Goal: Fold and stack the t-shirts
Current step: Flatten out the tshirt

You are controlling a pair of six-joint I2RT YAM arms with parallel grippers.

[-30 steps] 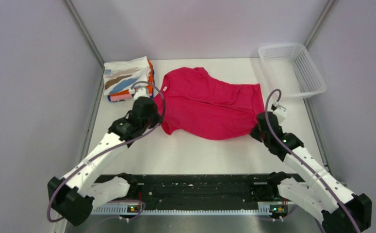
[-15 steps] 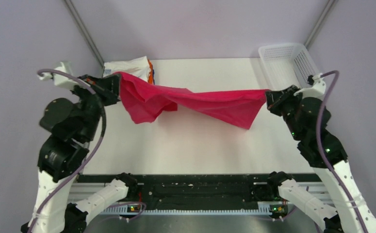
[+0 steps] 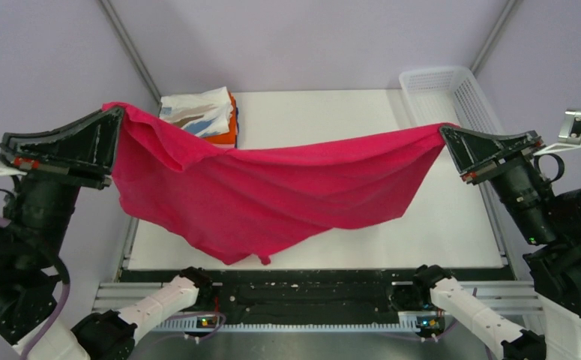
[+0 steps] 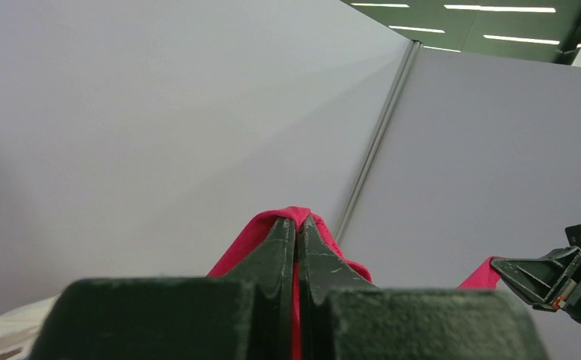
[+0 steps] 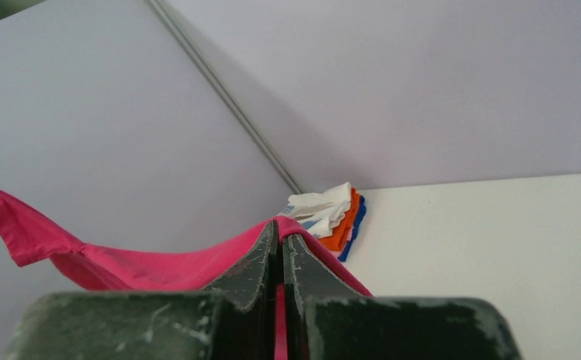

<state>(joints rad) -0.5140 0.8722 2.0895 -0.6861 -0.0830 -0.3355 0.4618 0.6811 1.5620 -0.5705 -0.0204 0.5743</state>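
Note:
The magenta-red t-shirt (image 3: pixel 272 191) hangs stretched in the air between my two grippers, sagging in the middle above the table. My left gripper (image 3: pixel 118 112) is shut on its left corner, high at the left wall; red cloth wraps its tips in the left wrist view (image 4: pixel 296 219). My right gripper (image 3: pixel 446 133) is shut on the right corner, near the basket; cloth sits between its jaws in the right wrist view (image 5: pixel 280 238). The stack of folded t-shirts (image 3: pixel 206 114), white with tan and blue streaks over orange, lies at the back left, partly hidden by the red shirt; it also shows in the right wrist view (image 5: pixel 332 217).
A white plastic mesh basket (image 3: pixel 452 101) stands at the back right corner. The white table (image 3: pixel 324 112) is fenced by grey walls and metal posts. The arm bases and a black rail (image 3: pixel 309 296) run along the near edge.
Both grippers have risen and moved apart, lifting the red shirt fully off the table. The shirt now hangs spread wide where it lay flat a second ago.

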